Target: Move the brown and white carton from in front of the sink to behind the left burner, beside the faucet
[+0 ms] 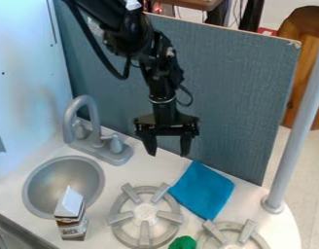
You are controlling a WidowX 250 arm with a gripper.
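Observation:
The gripper (168, 151) hangs over the back of the counter, open and pointing down, with nothing between its fingers. Below it and slightly to the right, a blue cloth (202, 190) lies flat beside the left burner (145, 217). A small carton (72, 217) with a white top and brown sides stands at the front edge of the sink (63, 184). At the bottom edge, a green object (183, 243) sits between the two burners.
The grey faucet (91, 129) rises behind the sink, left of the gripper. A second burner (233, 237) is at the lower right. A grey pole (296, 126) stands at the counter's right, and a blue-grey panel (233, 92) runs along the back.

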